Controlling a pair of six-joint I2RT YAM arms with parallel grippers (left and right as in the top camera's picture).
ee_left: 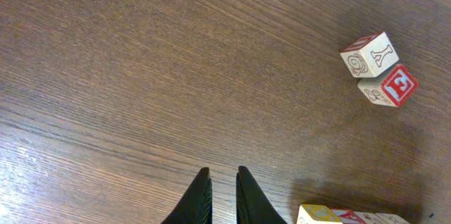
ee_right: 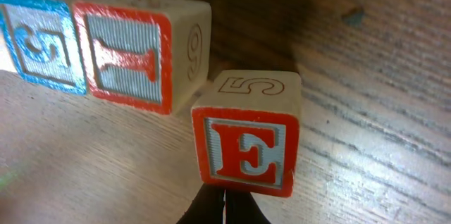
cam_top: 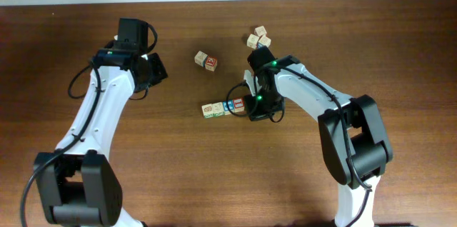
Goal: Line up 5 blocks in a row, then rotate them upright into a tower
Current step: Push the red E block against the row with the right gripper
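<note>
**Item:** line of blocks (cam_top: 221,108): five letter cubes in one row near the middle of the table (cam_top: 214,184).

**Location:** the pair of cubes (cam_top: 206,61) and the cluster of cubes (cam_top: 258,38) lie apart, farther back.

**Detail, right wrist view:** the blue-marked block (ee_right: 39,44) and the red-marked block (ee_right: 127,55) sit flush. The end block (ee_right: 246,143) (red E on top, an outlined 5 on its side) is cocked out of line with them. Whether its corner touches its neighbour cannot be told.

**Right gripper** (ee_right: 223,206): jaws closed, tips together, nothing between them. It sits beside the E block, touching it or just short of it.

**Left gripper** (ee_left: 223,175): jaws nearly together with a narrow gap, holding nothing. It hangs over bare wood, well apart from the row.

**Step in hand, as judged:** swinging the row round by pushing on its end with the closed tips.

**Handling notes:**
- The loose end block looks likely to pivot alone and break from the row.
- Press low on the side and near its centre.
- Move in a slow arc so the push carries through into the neighbouring cubes.
- Re-seat the tips if the E block skews further.
- Sweep away from the pair of cubes
</note>
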